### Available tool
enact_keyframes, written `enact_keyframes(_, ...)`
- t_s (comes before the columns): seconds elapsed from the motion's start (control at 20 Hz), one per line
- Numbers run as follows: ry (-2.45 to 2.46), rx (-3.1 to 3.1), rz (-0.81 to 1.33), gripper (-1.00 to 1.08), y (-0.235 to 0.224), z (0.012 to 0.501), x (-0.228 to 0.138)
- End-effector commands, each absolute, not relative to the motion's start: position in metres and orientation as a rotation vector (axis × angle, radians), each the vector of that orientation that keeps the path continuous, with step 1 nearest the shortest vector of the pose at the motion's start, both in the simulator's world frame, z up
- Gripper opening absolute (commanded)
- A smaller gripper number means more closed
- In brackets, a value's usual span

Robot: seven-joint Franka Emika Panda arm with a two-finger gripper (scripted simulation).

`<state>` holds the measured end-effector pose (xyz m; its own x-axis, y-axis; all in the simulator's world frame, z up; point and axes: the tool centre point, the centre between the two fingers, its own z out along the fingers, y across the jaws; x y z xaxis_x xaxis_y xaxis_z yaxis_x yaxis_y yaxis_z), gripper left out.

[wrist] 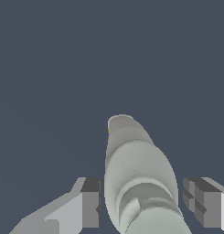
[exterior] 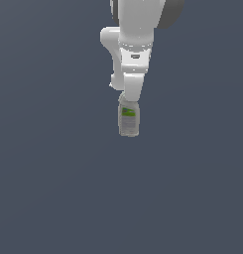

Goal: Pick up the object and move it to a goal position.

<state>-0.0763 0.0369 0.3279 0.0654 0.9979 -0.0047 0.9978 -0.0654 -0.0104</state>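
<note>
The arm (exterior: 135, 30) hung straight down over the plain grey desk (exterior: 53, 188) with its tool (wrist: 143, 201) spread either side of the bottle (exterior: 128, 119), pads apparently not yet touching, so a good grasp called for closing squarely on the flat sides before lifting.
</note>
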Motion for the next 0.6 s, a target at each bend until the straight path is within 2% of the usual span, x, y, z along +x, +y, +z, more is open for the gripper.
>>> enact_keyframes(0.0,-2.15,-2.296,0.004,-1.0,0.06,0.352,-0.088)
enact_keyframes(0.55,-2.149,-2.294,0.002,-1.0,0.14,0.418,-0.128)
